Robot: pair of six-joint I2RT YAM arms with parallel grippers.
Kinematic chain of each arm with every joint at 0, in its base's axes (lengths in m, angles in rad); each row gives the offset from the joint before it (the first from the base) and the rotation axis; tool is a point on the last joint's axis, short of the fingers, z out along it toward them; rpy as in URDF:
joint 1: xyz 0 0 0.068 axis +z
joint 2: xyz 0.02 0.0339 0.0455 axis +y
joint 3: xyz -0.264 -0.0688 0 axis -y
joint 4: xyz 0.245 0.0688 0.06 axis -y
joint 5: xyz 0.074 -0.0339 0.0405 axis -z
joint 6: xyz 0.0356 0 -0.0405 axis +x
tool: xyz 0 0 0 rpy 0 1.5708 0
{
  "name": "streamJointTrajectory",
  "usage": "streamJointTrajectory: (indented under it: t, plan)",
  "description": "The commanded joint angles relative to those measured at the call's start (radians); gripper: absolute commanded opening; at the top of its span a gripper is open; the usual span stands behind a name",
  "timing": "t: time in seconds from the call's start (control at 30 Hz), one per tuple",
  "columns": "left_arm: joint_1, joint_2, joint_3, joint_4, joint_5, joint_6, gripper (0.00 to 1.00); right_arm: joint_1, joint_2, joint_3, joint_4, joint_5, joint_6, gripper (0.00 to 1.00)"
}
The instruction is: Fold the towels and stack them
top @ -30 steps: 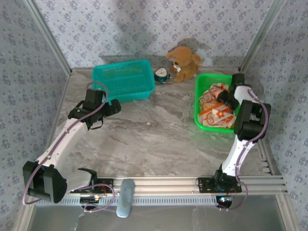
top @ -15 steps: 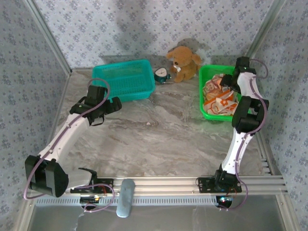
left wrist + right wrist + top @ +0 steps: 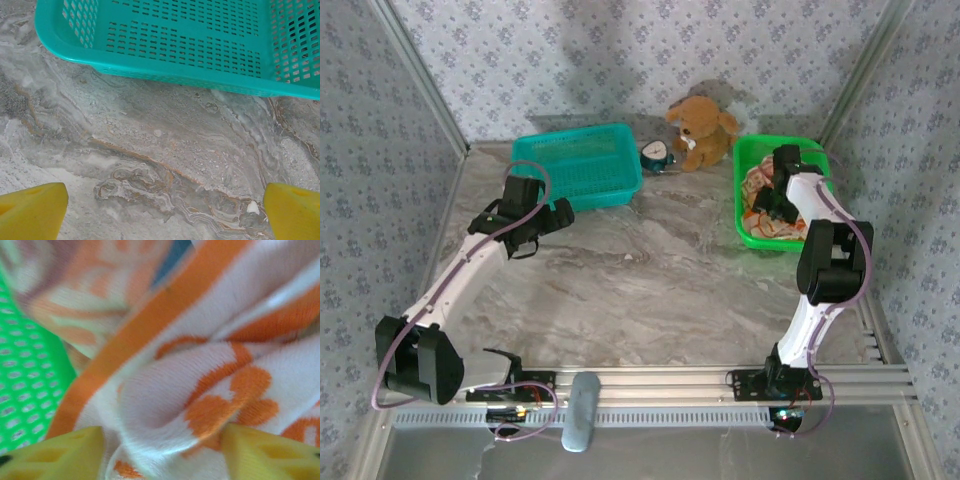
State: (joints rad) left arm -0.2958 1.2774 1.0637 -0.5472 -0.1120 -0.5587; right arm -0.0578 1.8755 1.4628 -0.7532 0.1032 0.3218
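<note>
Top view: at the upper right of the frame, the right tool (image 3: pixel 770 205) reaches down into a green basket (image 3: pixel 740 215) holding the crumpled orange-and-cream towels (image 3: pixel 758 186). Left of centre, the left tool (image 3: pixel 558 215) hovers beside a teal basket (image 3: pixel 580 165) on the counter (image 3: pixel 660 280).

Left wrist view: its yellow fingers (image 3: pixel 30 212) are spread wide, released, above the counter.

Right wrist view: a towel fold bunches between the yellow fingers (image 3: pixel 55 455). Through the close blur I cannot tell whether they are clenched.
</note>
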Motion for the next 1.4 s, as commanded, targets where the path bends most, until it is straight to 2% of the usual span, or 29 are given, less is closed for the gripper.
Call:
streamJointTrajectory:
  t: [0.0, 0.13, 0.17, 0.47, 0.7, 0.87, 1.07, 1.23, 1.37]
  plan:
    - [-0.005, -0.013, 0.012, -0.015, 0.005, 0.024, 1.00, -0.007, 0.001, -0.022, 0.021, 0.022, 0.027, 0.45]
    - [-0.005, -0.037, 0.010, -0.027, -0.005, 0.036, 1.00, 0.005, -0.053, -0.005, 0.018, 0.068, 0.016, 0.03]
    - [-0.005, -0.044, 0.008, -0.027, -0.005, 0.036, 1.00, 0.008, -0.070, 0.005, 0.018, 0.085, 0.012, 0.00]
    - [-0.005, -0.111, -0.020, -0.023, 0.001, 0.020, 1.00, 0.085, -0.295, 0.182, -0.009, 0.262, -0.071, 0.00]
    - [-0.004, -0.163, -0.008, -0.035, -0.002, 0.026, 1.00, 0.195, -0.405, 0.396, 0.038, 0.268, -0.163, 0.00]
    - [-0.005, -0.199, -0.008, -0.053, -0.001, 0.029, 1.00, 0.351, -0.406, 0.579, 0.093, 0.220, -0.228, 0.00]
    - [-0.004, -0.265, -0.018, -0.090, -0.020, 0.038, 1.00, 0.584, -0.395, 0.674, 0.148, 0.221, -0.286, 0.00]
    - [-0.003, -0.335, -0.033, -0.117, -0.056, 0.052, 1.00, 0.732, -0.394, 0.653, 0.147, 0.197, -0.198, 0.00]
    - [-0.002, -0.386, -0.041, -0.148, -0.086, 0.062, 1.00, 0.836, -0.426, 0.520, 0.188, 0.179, -0.063, 0.00]
